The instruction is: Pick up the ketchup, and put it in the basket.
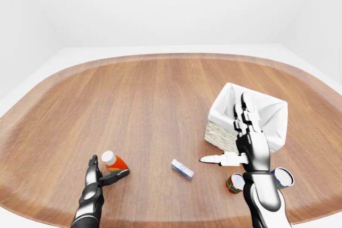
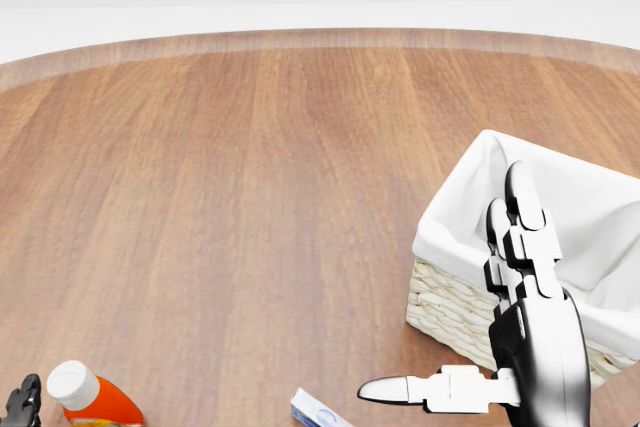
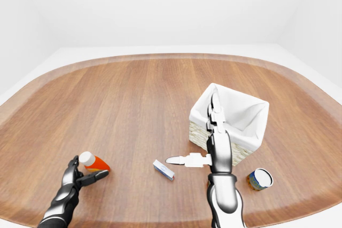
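Observation:
The ketchup (image 1: 114, 162) is a red bottle with a white cap, standing upright at the lower left of the wooden table (image 1: 160, 100). My left hand (image 1: 105, 171) is open at the bottle, with fingers to its left and the thumb near its base. The wicker basket (image 1: 218, 133) with a white cloth liner stands at the right. My right hand (image 1: 231, 141) is open and empty, fingers pointing up and thumb out to the left, and it hides part of the basket's near side. The ketchup cap also shows in the head view (image 2: 73, 384).
A small blue and white box (image 1: 182, 168) lies between my hands. A red can (image 1: 234, 183) and a blue can (image 1: 282, 178) lie by my right forearm, below the basket. The table's curved edge runs across the upper part of the views.

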